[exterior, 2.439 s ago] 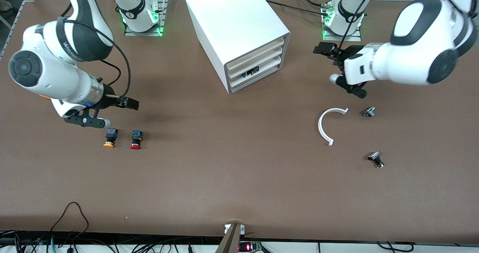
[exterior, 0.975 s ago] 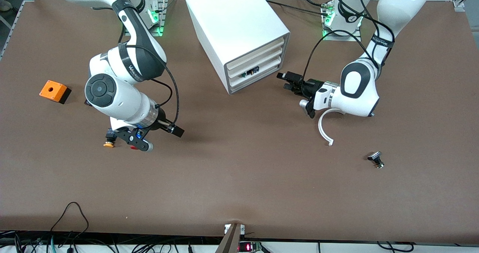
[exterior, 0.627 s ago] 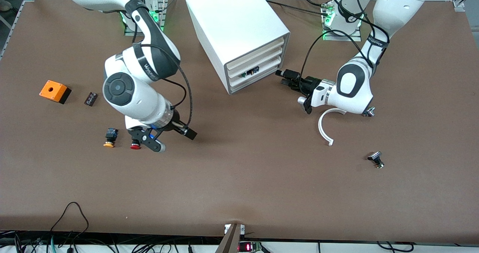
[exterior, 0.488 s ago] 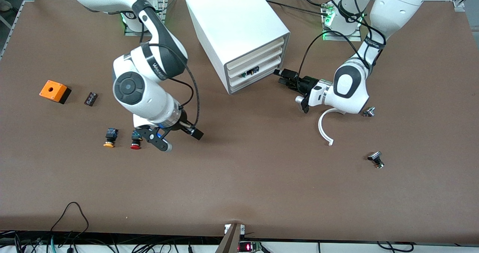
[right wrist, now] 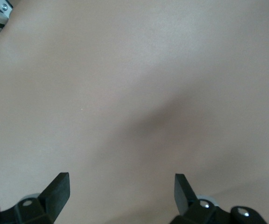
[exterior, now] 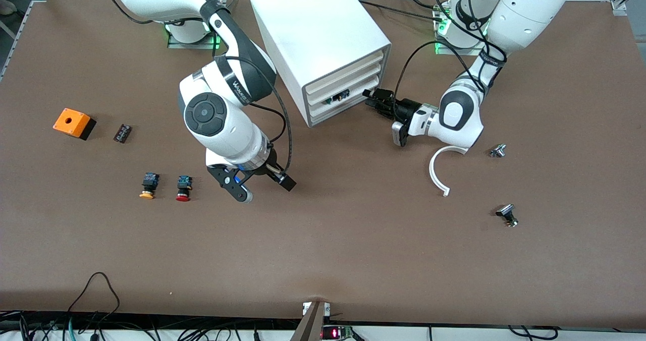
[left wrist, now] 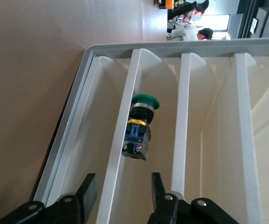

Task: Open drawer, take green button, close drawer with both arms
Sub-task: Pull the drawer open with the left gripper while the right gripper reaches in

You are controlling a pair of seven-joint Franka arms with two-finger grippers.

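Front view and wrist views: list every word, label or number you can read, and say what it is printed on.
No text reads clearly.
White lettering on the right arm's dark band: too blurred.
Lettering on the left arm's dark band: too small.
Red display at the table edge: unreadable.
Both wrist views: none.

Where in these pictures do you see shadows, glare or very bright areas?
Front view: even light; the cabinet top is bright white, and a soft shadow lies under the right gripper. Left wrist view: the window above the green button is overexposed. Right wrist view: a diffuse dark shadow crosses the bare table.
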